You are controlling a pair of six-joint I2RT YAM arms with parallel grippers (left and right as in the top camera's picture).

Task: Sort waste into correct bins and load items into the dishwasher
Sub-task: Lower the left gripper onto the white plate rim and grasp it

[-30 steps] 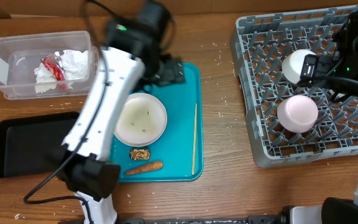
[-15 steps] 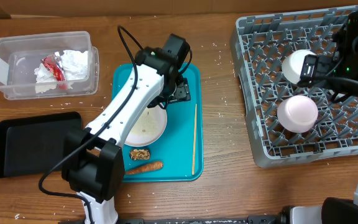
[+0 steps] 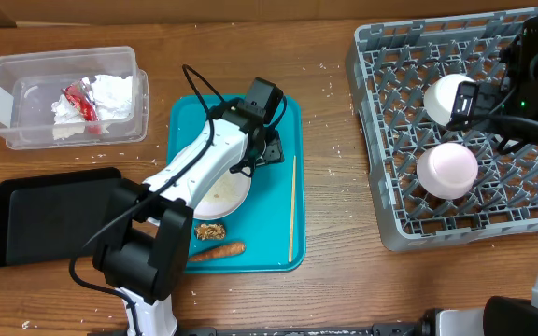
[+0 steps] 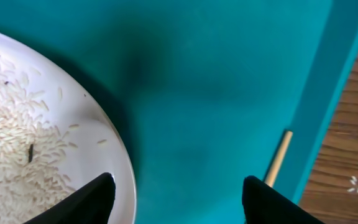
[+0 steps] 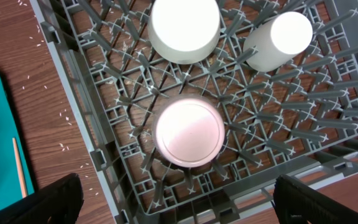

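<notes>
Plate pickup seems in hand: the left hand point(image 4: 178, 194), fingers apart, straddles the rim of the rice-strewn white plate point(image 4: 23, 118) near the teal tray's point(image 3: 278, 238) left edge and must next clamp, while the right hand point(image 5: 179, 199) gapes above the dish rack point(image 5: 95, 146).

The thin wooden stick point(image 3: 292, 210) lies at three o'clock of the round white plate point(image 3: 227, 191) on the teal plastic tray point(image 3: 271, 238), with, around that tray, the clear plastic tub point(image 3: 26, 93) at ten, flat black tray point(image 3: 45, 219) at eight, grey pegged plastic rack point(image 3: 390, 140) at three.
</notes>
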